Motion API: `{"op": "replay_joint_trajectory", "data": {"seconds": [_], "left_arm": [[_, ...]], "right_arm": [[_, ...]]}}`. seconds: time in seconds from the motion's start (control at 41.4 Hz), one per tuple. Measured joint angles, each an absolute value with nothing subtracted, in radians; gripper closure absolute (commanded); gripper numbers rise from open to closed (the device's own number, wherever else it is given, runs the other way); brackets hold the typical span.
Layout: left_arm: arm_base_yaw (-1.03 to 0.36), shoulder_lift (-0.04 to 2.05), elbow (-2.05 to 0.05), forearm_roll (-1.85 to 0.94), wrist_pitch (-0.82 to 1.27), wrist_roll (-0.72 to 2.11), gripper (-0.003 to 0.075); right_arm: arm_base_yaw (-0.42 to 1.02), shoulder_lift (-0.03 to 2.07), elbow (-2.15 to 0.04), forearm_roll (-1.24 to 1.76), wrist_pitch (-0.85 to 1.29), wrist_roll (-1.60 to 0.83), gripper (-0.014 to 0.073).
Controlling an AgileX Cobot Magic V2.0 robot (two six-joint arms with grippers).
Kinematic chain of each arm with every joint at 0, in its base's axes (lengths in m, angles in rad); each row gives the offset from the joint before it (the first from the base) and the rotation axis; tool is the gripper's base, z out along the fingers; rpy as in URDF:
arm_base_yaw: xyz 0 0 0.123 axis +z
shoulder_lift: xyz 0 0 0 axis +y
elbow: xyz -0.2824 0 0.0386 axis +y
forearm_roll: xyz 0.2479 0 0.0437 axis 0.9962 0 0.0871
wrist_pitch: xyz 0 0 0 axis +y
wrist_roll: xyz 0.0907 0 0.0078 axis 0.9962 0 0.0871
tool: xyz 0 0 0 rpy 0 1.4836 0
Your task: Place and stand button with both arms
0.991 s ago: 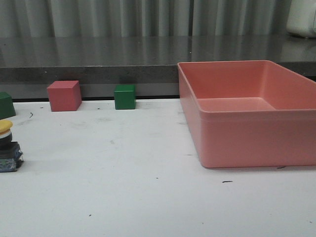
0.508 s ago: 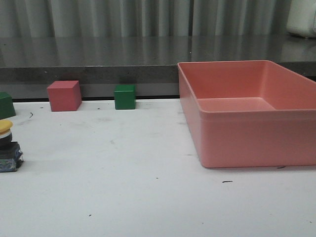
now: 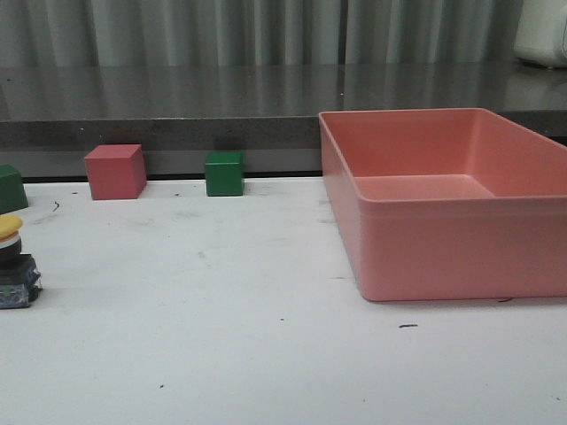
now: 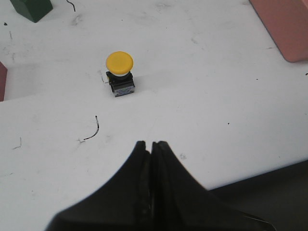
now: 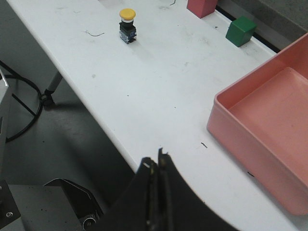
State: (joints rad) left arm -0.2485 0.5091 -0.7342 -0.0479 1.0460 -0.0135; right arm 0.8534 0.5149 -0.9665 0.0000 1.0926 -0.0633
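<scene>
At the far left edge of the front view, low and partly cut by the frame: the button [image 3: 12,262], upright on the white table [image 3: 266,354], yellow cap above black collar, blocky base flat on the surface. In the left wrist view, upper centre-left of the frame, same button [image 4: 120,73], free of any grip, bare table all round it. In the right wrist view, near the top, left of centre, again upright and alone [image 5: 127,25].

Already standing, so probably set there on purpose, base down for a stable rest; task apparently near its end, or about to begin from a standing pose — cannot tell which.

Left gripper [image 4: 150,145] at the bottom centre of its frame, fingers pressed together, holding nothing, well apart from the button. Right gripper [image 5: 156,161] likewise clenched and empty, hanging over the near table edge, dark floor beyond it at the left of that frame.

Along the back of the front view: red cube [image 3: 115,171], green cube [image 3: 224,173], and a second green cube [image 3: 11,188] at the far left, near the button, just behind it. Pink bin [image 3: 443,248] filling the right side, nothing visible inside.

Wide open table between button and bin; tightest spot likely the second green cube behind the button and the table edge nearby.
</scene>
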Motion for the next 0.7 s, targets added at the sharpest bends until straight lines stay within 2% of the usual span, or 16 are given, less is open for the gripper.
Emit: {"op": "replay_joint_trajectory", "data": {"seconds": [0.532, 0.701], "left_arm": [[-0.232, 0.271, -0.633, -0.045, 1.024, -0.011, 0.074], [-0.144, 0.178, -0.543, 0.0, 0.838, -0.01, 0.074]], "right_arm": [[0.853, 0.515, -0.967, 0.0, 1.094, -0.063, 0.0661], [0.853, 0.515, -0.967, 0.0, 1.094, -0.063, 0.0661]]}}
